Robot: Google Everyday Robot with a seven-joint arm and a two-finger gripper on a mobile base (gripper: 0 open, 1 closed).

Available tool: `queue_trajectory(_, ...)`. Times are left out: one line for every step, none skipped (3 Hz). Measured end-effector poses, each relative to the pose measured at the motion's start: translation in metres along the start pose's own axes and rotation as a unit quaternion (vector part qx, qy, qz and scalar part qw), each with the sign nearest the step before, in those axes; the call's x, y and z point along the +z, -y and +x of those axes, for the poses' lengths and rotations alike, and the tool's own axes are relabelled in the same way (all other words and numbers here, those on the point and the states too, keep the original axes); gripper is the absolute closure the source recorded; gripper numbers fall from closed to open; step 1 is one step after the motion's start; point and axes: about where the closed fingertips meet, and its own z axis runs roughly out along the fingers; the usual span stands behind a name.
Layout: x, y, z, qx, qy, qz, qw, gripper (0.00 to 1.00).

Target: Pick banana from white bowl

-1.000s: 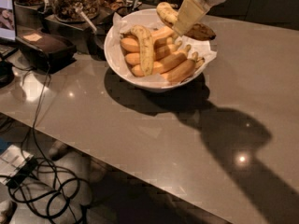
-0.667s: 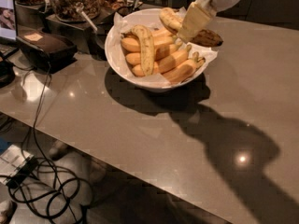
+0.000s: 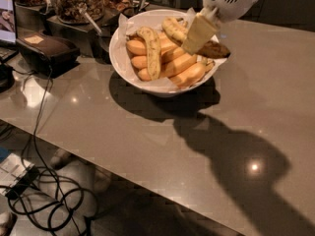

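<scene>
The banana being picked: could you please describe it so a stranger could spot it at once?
On the grey table stands a white bowl of bananas. The banana is held over its far right, in the claw. Alone among its neighbours, it is long, gently curved, brown-speckled and dark at one end.

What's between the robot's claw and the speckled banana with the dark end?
Nothing, in the camera view: the gripper overlaps the banana directly, over the white bowl's far side.
</scene>
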Motion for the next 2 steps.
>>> queue_trajectory(0.0057, -0.0432, 0.0077, -0.03, -0.005, -0.028, 0.9991, 1.0)
queue_trajectory(0.0093, -0.0458, 0.0093, -0.03, -0.009, -0.031, 0.999, 1.0)
